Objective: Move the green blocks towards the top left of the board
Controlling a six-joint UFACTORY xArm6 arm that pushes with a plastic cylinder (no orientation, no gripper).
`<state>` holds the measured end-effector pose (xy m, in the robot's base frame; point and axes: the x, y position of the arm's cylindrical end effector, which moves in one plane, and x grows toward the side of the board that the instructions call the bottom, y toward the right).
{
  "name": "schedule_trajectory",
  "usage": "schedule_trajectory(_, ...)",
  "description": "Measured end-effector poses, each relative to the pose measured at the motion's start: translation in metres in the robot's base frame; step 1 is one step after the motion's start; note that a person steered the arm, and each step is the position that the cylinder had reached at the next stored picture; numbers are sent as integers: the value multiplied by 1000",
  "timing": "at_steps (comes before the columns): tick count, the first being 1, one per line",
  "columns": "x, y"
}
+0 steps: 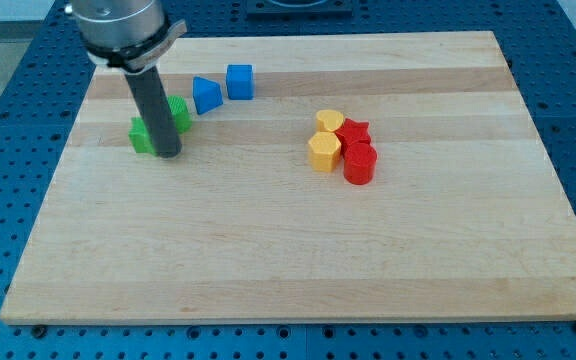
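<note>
Nudging the two green blocks toward the top-left corner of the board (268,270), with no jaws on this rod to be released or clenched.

My tip (168,154) stands touching or just in front of both greens, near the left edge and well short of that corner: one green block (142,136) shows at the rod's left, the other green block (181,113) at its right and a little nearer the top edge. The right-hand one is a roundish upright block with no long axis, the left-hand one too hidden for me to tell its facing; as a pair they line up slanting from lower left to upper right. I judge the push is mid-way. Next calls for pressing from their bottom-right side, up and left, without clipping the blue wedge-like block (206,95) just beside the right-hand green.
</note>
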<state>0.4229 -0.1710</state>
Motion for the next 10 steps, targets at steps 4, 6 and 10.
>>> schedule_trajectory(4, -4, -25)
schedule_trajectory(6, -36, -25)
schedule_trajectory(10, -98, -25)
